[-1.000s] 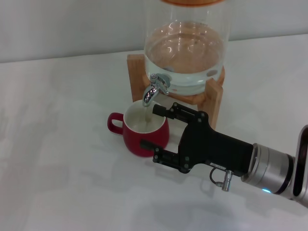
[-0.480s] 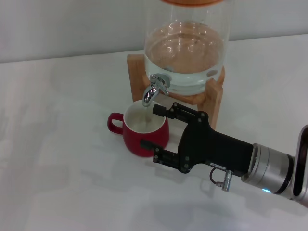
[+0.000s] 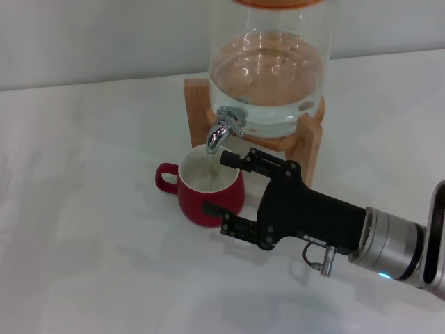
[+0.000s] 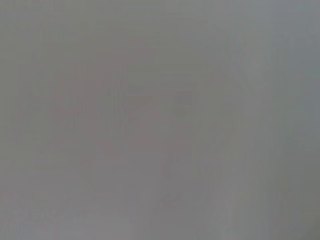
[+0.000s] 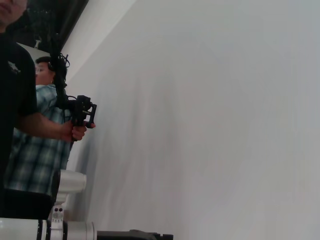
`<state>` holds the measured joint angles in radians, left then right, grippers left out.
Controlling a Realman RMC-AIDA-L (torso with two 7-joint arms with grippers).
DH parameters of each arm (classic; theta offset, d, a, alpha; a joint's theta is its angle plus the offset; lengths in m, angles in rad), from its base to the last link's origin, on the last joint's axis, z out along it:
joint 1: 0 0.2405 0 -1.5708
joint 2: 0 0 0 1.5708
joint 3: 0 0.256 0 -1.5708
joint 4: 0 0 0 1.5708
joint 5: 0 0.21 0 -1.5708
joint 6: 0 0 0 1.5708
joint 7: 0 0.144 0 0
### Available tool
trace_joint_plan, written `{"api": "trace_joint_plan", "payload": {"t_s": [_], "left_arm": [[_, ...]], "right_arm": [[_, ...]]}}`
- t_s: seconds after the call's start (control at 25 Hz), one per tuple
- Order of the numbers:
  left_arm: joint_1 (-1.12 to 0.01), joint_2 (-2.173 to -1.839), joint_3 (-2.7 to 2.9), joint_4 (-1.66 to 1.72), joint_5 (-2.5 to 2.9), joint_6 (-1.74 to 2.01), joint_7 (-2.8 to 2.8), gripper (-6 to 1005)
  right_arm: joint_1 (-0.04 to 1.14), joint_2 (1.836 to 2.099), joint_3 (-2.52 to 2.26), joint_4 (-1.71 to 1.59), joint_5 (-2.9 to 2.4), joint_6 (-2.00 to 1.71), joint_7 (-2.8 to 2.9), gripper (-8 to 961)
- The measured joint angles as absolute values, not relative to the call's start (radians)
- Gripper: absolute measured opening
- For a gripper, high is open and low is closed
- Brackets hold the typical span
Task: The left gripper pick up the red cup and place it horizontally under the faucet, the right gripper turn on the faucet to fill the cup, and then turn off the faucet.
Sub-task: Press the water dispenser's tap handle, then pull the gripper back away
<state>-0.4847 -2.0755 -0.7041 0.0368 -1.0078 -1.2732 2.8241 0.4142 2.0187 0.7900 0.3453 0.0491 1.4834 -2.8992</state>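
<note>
The red cup [image 3: 205, 198] stands upright on the white table, its cream inside open upward and its handle pointing to my left. The faucet [image 3: 224, 129] juts from the clear glass jar [image 3: 268, 76], its spout right over the cup's mouth. My right gripper [image 3: 216, 183] is open. One finger [image 3: 240, 161] reaches by the cup's far rim just below the spout, and the other lies at the cup's near right side. I cannot tell whether they touch the cup. The left gripper is out of view.
The jar holds water and sits on a wooden stand [image 3: 309, 142] behind the cup. The white table [image 3: 83, 209] spreads to my left and in front. The right wrist view shows a white wall [image 5: 225, 100] and a person [image 5: 30, 150] holding a device.
</note>
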Motion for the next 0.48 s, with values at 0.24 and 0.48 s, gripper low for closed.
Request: {"api": "trace_joint_plan", "payload": {"t_s": [0.24,0.48], "left_arm": [[-0.485,-2.075,-0.704,0.037,-1.008,-1.273,2.824,678],[-0.485,-2.075,-0.704,0.037,-1.008,-1.273,2.824,678]], "right_arm": [[0.417,2.019,0.790,0.345,0.050,1.483,-2.899,678],[0.435,2.020,0.790,0.349,0.051,1.461,-2.899,678]]}}
